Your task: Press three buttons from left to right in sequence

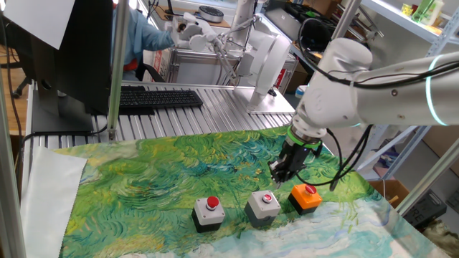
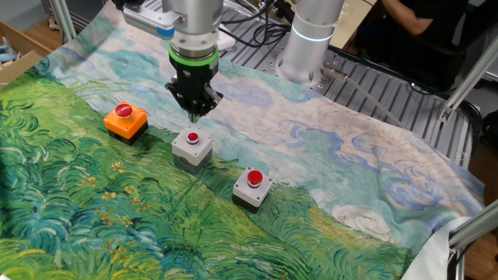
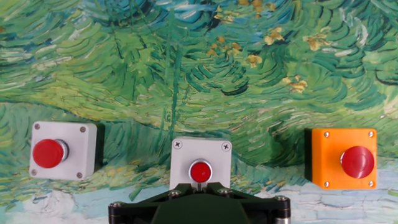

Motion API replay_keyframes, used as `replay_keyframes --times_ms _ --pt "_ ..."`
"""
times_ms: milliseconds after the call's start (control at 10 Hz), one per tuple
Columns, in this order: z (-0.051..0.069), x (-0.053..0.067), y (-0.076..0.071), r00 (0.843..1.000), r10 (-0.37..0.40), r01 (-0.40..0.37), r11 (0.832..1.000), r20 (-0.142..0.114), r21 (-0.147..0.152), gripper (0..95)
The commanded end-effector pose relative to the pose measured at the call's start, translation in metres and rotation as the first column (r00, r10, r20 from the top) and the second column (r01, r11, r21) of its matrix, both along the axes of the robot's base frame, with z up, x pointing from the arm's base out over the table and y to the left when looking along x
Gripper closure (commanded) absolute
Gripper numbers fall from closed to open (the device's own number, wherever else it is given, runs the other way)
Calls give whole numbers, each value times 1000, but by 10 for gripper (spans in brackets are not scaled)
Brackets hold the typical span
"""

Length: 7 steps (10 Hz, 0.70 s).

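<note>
You're working over a table draped in a painted cloth [image 1: 143,179] of swirling greens and blues, with a keyboard [image 1: 158,98] and bare metal slats behind it. In the hand view the three buttons sit in a row along the bottom: a grey button box [image 3: 64,151] at 8 o'clock, a middle grey box [image 3: 200,160] at 6 o'clock just above the fingers, and an orange box [image 3: 340,158] at 4 o'clock, each well apart from the next.

Your gripper [image 2: 194,111] points straight down with its fingers pressed together, holding nothing, above the middle box [image 2: 192,147] and not touching it.

These boxes look like hard, light plastic standing loose on cloth, so they would probably skid or tip under a sideways shove. Don't grasp them. Push straight down on the middle of the round red cap [image 3: 200,172], which is small and likely springy; an off-centre touch could slip off it.
</note>
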State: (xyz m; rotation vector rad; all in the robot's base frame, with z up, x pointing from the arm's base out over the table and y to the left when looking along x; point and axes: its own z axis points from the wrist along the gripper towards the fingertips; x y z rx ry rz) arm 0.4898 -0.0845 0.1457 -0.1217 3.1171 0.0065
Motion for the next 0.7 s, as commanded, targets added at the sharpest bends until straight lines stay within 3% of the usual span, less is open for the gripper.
replay_keyframes --times_ms 100,300,700 --pt "-9 -2 -3 1000 1 -1 1000 8 2 950" --pt "-20 -4 -3 1000 -7 7 1000 17 2 950" --pt "-28 -3 -1 1000 -15 15 1000 21 9 950"
